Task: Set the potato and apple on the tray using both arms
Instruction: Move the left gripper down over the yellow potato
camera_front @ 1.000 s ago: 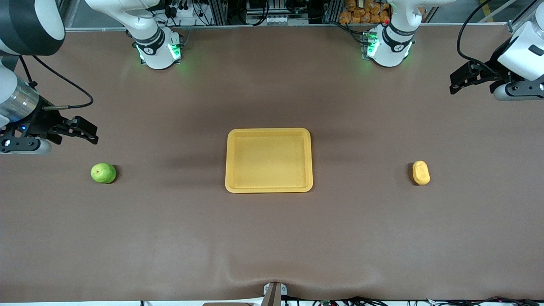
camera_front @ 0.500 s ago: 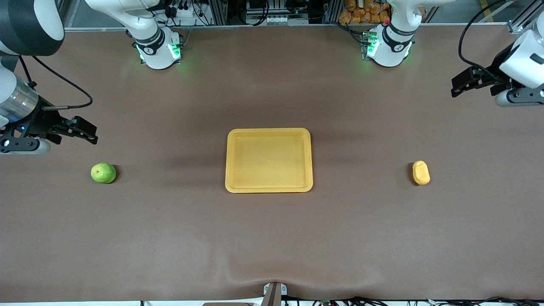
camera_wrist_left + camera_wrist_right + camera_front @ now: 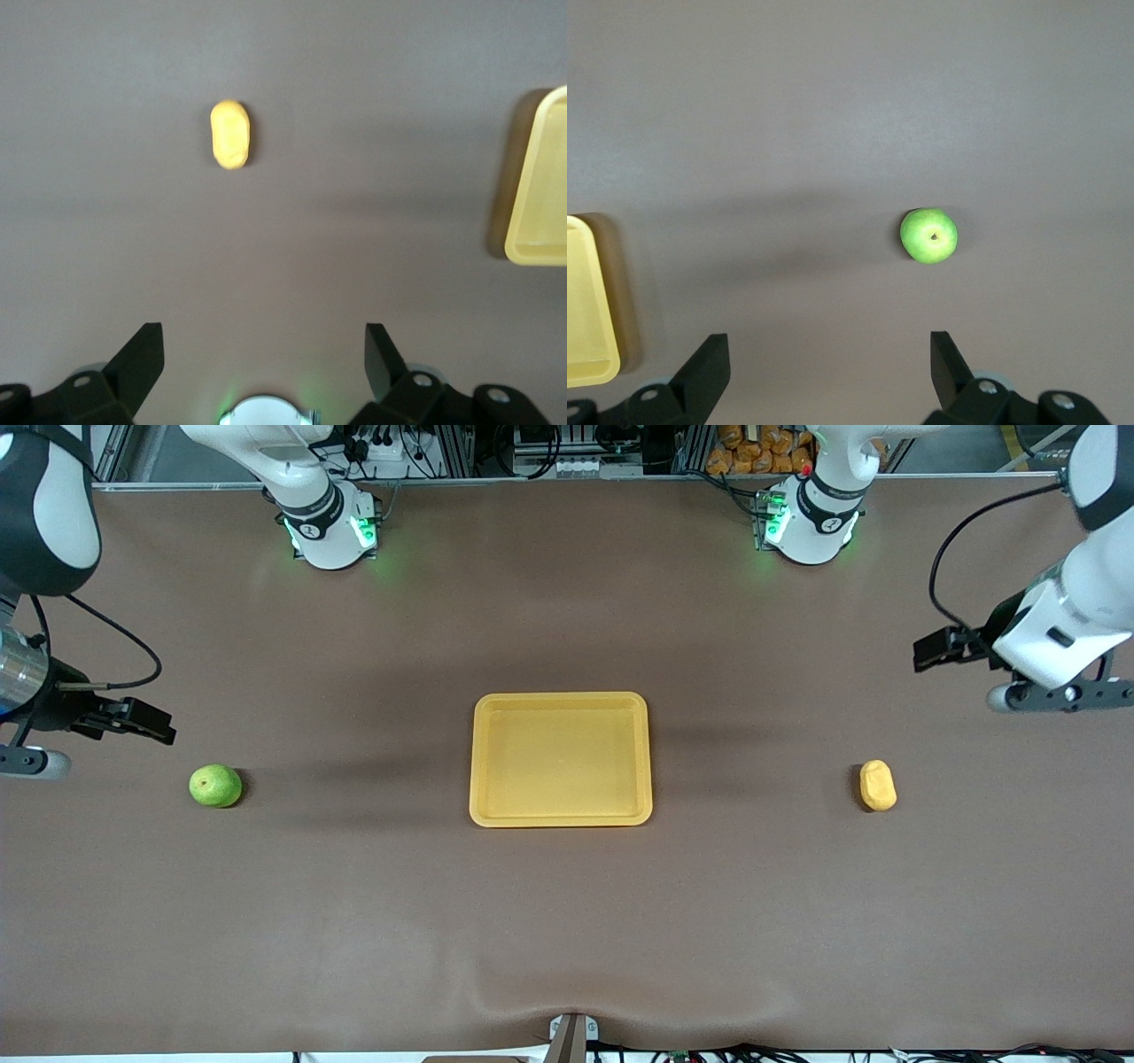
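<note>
I have both items lying on the brown worktop (image 3: 567, 921), level with the front half of the tray (image 3: 561, 815): the apple (image 3: 215, 786) well off toward the right arm's end, the potato (image 3: 877, 786) well off toward the left arm's end, and the tray bare between them. My step in hand is the approach, so I want each arm centred over its own item before I descend. The right gripper (image 3: 824, 354) hangs over bare worktop just short of the apple, fingers spread wide with nothing between them; the left gripper (image 3: 264, 354) hangs over worktop with the potato apart from it, fingers likewise spread and empty. The apple sits stem dimple upward and is round, so any closing line should do. The potato's long axis runs from the front camera toward the robots' bases; I judge the left fingers should close across its short width, at mid-length, low enough not to squeeze it out.
</note>
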### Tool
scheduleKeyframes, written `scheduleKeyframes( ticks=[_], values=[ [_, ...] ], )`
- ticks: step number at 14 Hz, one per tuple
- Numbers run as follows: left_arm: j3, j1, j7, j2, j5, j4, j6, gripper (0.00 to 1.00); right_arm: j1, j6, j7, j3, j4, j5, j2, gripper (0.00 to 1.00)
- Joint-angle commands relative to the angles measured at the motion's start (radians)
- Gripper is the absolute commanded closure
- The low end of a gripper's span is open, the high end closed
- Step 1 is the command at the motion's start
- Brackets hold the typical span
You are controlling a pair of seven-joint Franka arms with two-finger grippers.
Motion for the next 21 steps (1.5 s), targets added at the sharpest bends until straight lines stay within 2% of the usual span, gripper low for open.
scheduleKeyframes(
  ticks=[1,4,6,10,15,18,21],
  values=[
    [-0.005,0.002,-0.003,-0.019,0.010,-0.105,0.121,0.00,-0.030,0.015,-0.013,0.010,0.022,0.005,0.048,0.00],
    [-0.005,0.004,-0.003,-0.020,0.011,-0.194,0.264,0.00,-0.046,0.027,-0.109,0.010,0.013,0.005,0.088,0.00],
    [-0.008,0.001,-0.003,0.025,0.013,-0.205,0.315,0.00,-0.038,0.052,-0.127,0.012,0.023,0.003,0.129,0.00],
    [-0.008,0.001,-0.010,0.101,0.029,-0.216,0.428,0.00,-0.102,0.052,-0.127,0.010,0.030,0.041,0.131,0.00],
    [-0.008,-0.002,-0.046,0.164,0.082,-0.235,0.499,0.00,-0.154,0.055,-0.127,0.009,0.028,0.075,0.151,0.00],
    [-0.008,0.004,-0.047,0.178,0.085,-0.332,0.643,0.00,-0.194,0.052,-0.131,0.009,0.030,0.121,0.158,0.00],
    [-0.003,0.024,-0.067,0.228,0.086,-0.335,0.671,0.00,-0.216,0.044,-0.214,0.010,0.028,0.124,0.157,0.00]
  ],
)
